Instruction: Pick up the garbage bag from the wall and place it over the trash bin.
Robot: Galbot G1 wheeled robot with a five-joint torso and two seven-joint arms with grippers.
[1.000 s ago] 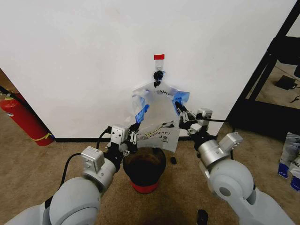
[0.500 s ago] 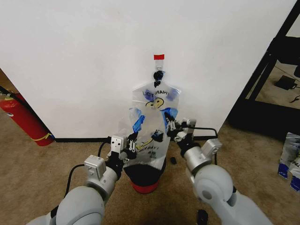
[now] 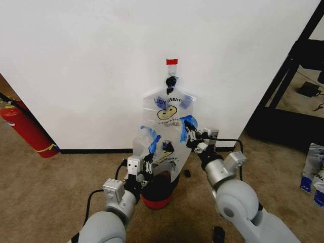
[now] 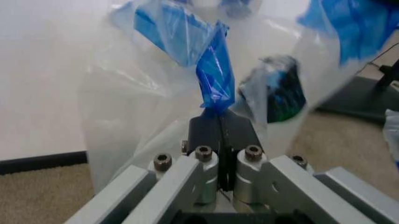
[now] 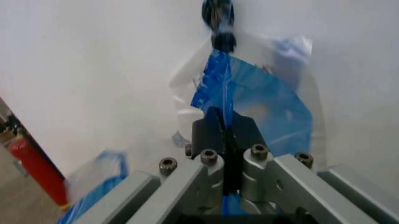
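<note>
The garbage bag (image 3: 163,148), thin clear plastic with blue tape patches, hangs stretched between my two grippers just above the trash bin (image 3: 158,188), a small black bin with a red base. My left gripper (image 3: 150,156) is shut on the bag's left blue patch (image 4: 215,79). My right gripper (image 3: 190,134) is shut on the right blue patch (image 5: 219,88). The bag's lower part hides the bin's far rim. On the white wall (image 3: 76,61) a twin bag (image 3: 169,107) with mirrored lettering and a smiley hangs from the black hook (image 3: 171,81) under the red tape strip (image 3: 171,61).
A red fire extinguisher (image 3: 25,129) leans at the left by the black baseboard. A black shelf frame (image 3: 286,81) stands at the right, with packets (image 3: 313,169) on the carpet beside it. Small dark objects (image 3: 217,234) lie on the floor near the bin.
Both grippers brought the held bag down from hook height to just over the bin, uncovering the twin bag on the hook. In the last half second they shifted slightly right.
</note>
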